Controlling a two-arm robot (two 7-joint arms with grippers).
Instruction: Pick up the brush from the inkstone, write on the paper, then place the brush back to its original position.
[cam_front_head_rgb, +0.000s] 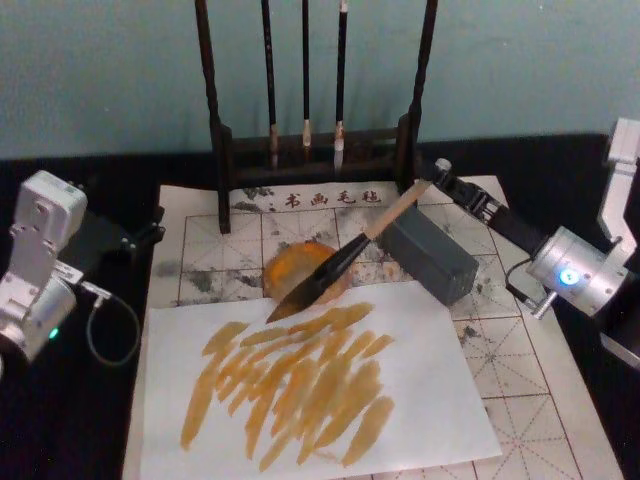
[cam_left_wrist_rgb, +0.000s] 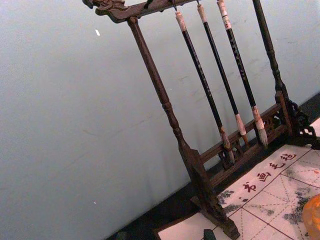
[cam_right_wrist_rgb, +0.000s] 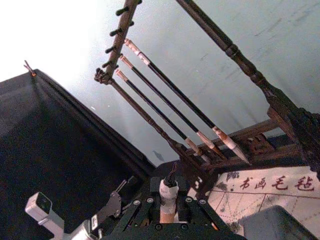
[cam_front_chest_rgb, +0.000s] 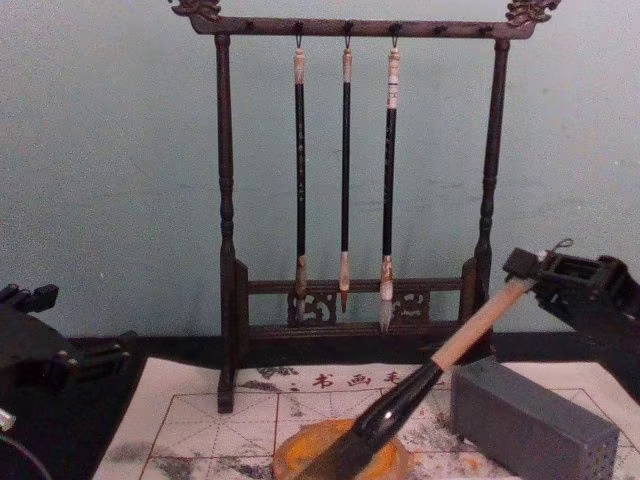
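Looking down from the head: the right gripper (cam_front_head_rgb: 437, 181) is clamping the pale wooden handle of the brush (cam_front_head_rgb: 350, 253) near its end. The brush is slanting down toward the robot, its glossy black ferrule and dark tuft crossing a round orange dish (cam_front_head_rgb: 288, 262), its tip reaching the top edge of a plain white sheet (cam_front_head_rgb: 430, 400) streaked with ochre strokes. That sheet is lying on the paper (cam_front_head_rgb: 515, 350), which is ruled in red squares. A matte grey block (cam_front_head_rgb: 432, 256) is sitting just beside the handle. The left gripper (cam_front_head_rgb: 145, 232) is idling at the left, and it is wide open.

Left wrist: this view is catching the turned dark-wood rack (cam_left_wrist_rgb: 170, 115) up close, with three thin brushes (cam_left_wrist_rgb: 225, 85) hanging from it and grey ink smudges beside the paper's (cam_left_wrist_rgb: 280, 185) red characters.

Right wrist: the jaws are pressing on both sides of the brush's (cam_right_wrist_rgb: 167, 192) whitish cap, and a cord loop is sticking out past it.

Chest: from the side, the brush (cam_front_chest_rgb: 440, 370) is tilting steeply from the right gripper (cam_front_chest_rgb: 535, 270) down to the dish (cam_front_chest_rgb: 300, 455), passing the grey block's (cam_front_chest_rgb: 530, 425) corner.
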